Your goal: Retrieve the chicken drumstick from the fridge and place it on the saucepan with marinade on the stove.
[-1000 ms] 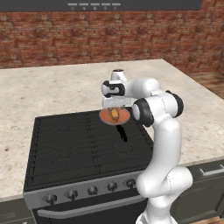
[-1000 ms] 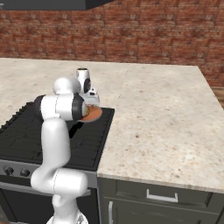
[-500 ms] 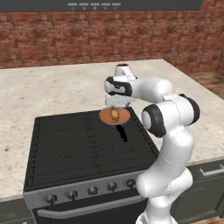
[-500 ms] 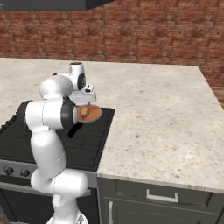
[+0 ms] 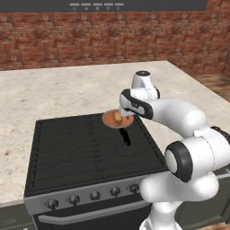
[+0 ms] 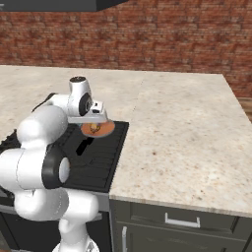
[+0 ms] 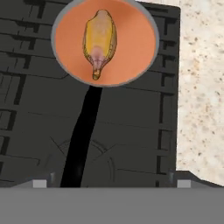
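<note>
You see the chicken drumstick (image 7: pixel 100 41) lying in the saucepan with marinade (image 7: pixel 135 52) at the stove's (image 5: pixel 81 152) back right corner; the gripper (image 7: pixel 109 181) above stands wide, empty.

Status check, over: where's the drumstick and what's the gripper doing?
Gripper open, fingers empty, above black cooktop. Golden-brown chicken drumstick lying in small round saucepan of orange marinade. Nothing in the way.

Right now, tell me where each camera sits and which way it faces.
Left base view: behind the arm's left, facing the stove and brick wall; arm at right.
Right base view: behind its right, over the counter; arm at left.
Hand view: looks down on the saucepan with marinade holding the chicken drumstick; open pincer tips below.
All share the saucepan.
</note>
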